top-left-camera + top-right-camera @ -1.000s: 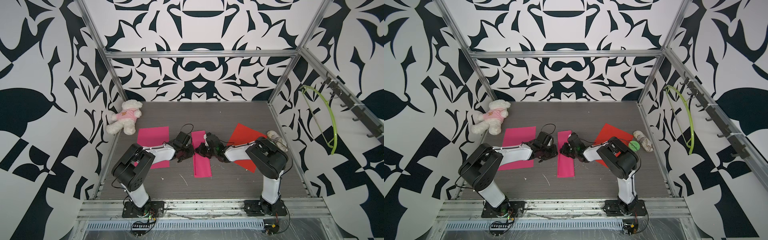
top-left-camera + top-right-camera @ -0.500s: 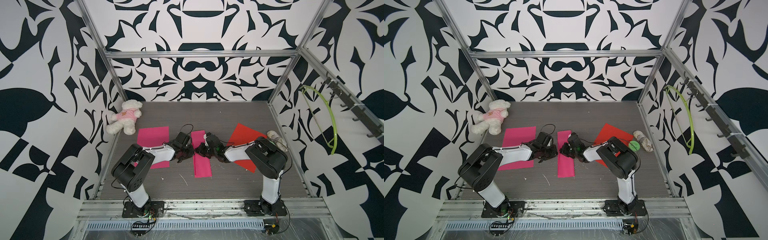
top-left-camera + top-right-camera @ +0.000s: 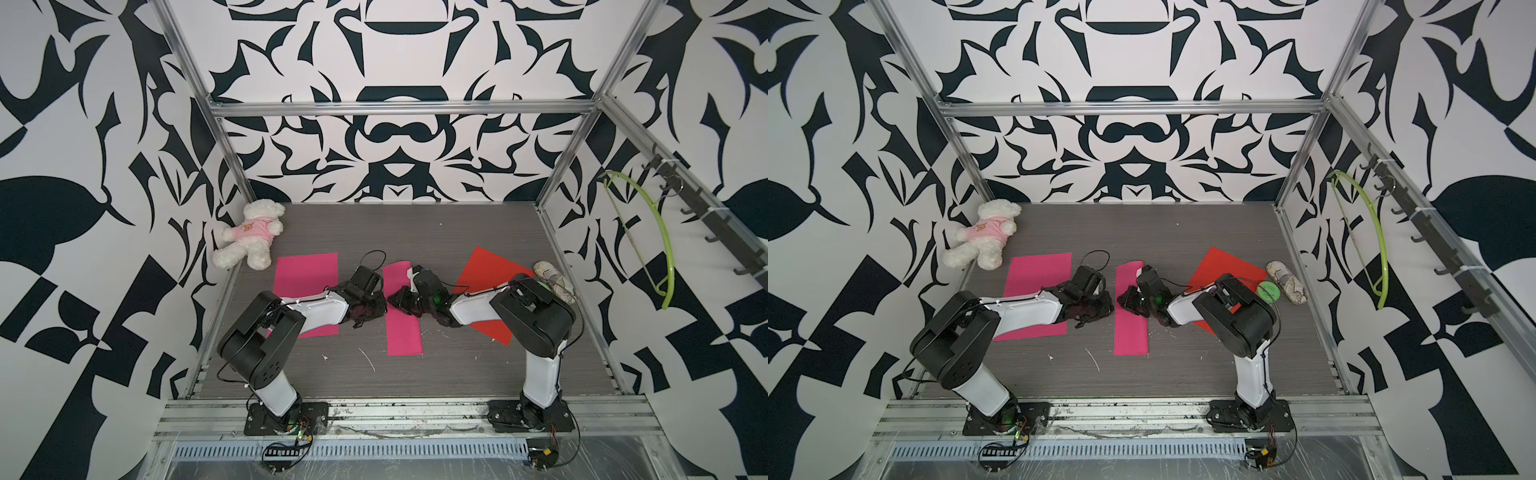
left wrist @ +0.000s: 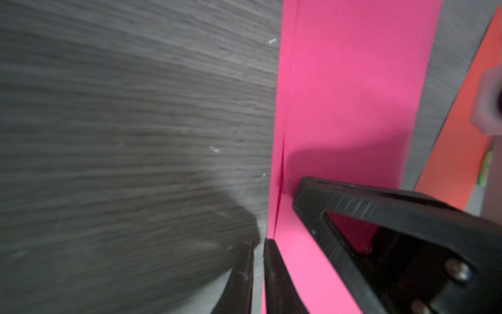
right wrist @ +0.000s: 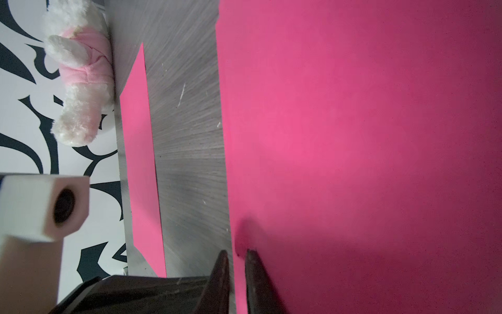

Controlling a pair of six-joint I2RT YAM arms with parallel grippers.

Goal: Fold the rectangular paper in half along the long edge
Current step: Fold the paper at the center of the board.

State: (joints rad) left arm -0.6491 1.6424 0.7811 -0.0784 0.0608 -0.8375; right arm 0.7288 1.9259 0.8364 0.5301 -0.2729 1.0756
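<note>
Grey wood-grain tabletop (image 3: 457, 374): folded pink paper (image 3: 403, 332) mid-table, flat pink sheet (image 3: 305, 270) left, red sheet (image 3: 484, 270) right, teddy bear (image 3: 249, 237) back-left corner, pale bundle (image 3: 555, 278) and green disc (image 3: 1268, 289) at right edge

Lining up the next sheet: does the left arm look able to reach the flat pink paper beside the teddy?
Likely yes: the flat pink paper lies under the left arm itself, its far half bare, the teddy off it.

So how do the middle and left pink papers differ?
The middle paper is a narrow folded strip; the left paper is a wider, unfolded sheet. The left arm crosses over the left paper; both arms' tips meet at the middle paper. Both are pink and lie on the table.
</note>
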